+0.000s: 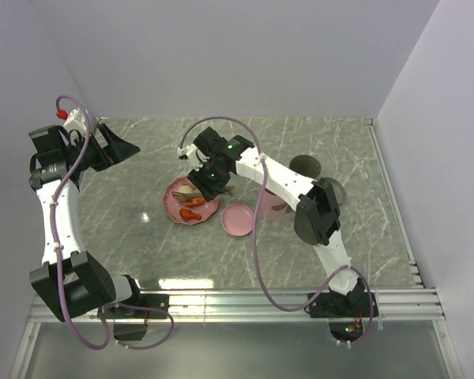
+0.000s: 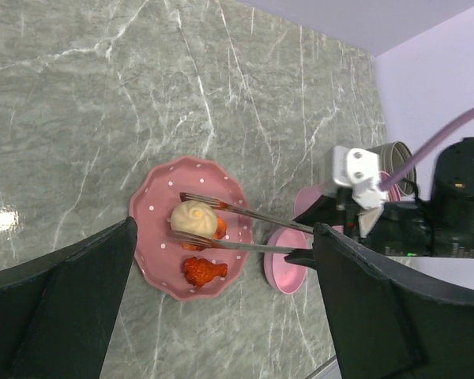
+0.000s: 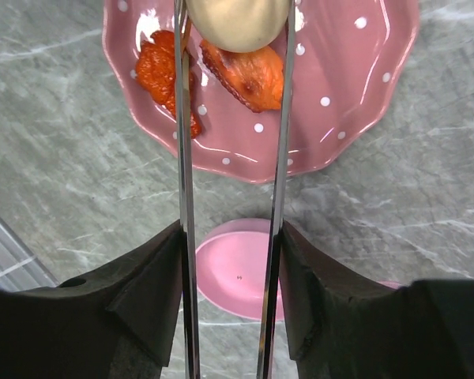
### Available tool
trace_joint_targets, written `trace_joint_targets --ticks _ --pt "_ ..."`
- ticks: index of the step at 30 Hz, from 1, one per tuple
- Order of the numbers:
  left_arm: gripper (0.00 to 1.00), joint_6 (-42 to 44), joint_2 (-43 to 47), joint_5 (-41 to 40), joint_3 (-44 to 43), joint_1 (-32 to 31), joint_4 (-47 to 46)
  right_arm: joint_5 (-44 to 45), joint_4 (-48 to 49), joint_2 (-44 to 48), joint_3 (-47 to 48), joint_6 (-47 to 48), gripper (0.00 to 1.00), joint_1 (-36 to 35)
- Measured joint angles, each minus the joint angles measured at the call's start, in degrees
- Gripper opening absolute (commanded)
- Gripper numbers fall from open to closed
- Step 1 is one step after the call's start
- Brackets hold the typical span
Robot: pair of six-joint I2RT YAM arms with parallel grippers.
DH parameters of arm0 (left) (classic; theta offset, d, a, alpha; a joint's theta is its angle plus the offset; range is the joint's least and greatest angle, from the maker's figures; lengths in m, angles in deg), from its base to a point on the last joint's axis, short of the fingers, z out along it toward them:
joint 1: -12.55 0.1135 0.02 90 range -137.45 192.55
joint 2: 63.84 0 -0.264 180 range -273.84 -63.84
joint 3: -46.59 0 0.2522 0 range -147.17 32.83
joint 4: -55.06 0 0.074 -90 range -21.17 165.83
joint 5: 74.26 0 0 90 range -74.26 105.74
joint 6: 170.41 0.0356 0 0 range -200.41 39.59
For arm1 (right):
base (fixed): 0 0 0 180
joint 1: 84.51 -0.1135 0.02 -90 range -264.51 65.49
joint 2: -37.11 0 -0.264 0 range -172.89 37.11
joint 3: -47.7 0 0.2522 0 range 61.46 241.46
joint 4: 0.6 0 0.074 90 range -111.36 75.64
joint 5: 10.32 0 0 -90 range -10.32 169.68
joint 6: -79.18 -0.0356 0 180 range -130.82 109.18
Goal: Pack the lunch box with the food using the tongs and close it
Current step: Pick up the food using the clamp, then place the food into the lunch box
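My right gripper [image 3: 231,292] was clamped on the tongs [image 3: 183,158]. One finger pressed each thin arm from the outside, so those jaws stood half-closed around the metal. The two arms ran forward side by side, and their tips flanked the cream ball [image 3: 237,20], touching it on both sides as far as I could see. I could not tell whether the ball rested on the pink dotted plate [image 3: 363,103] or was just off it. The two orange-red pieces [image 3: 162,75] lay on the plate beside and partly under the ball, one outside the left tong arm and the other between the arms.

The plate sat near the middle of the tabletop [image 1: 142,158], slightly toward the left edge. The pink lid [image 1: 238,219] lay just beside it on the right, a little nearer the near edge. The lunch box [image 1: 265,209] stood just right of the lid, partly hidden under my right arm.

My left gripper [image 1: 117,146] hung over the far-left corner with its jaws spread wide, holding nothing.
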Motion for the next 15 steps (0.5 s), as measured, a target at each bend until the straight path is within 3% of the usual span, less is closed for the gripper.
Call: trace_joint_targets --ticks 15 --pt "0.98 0.6 -0.1 0.0 -0.5 0.0 1.5 -0.4 0.0 12.8 -1.0 0.1 0.51 0.4"
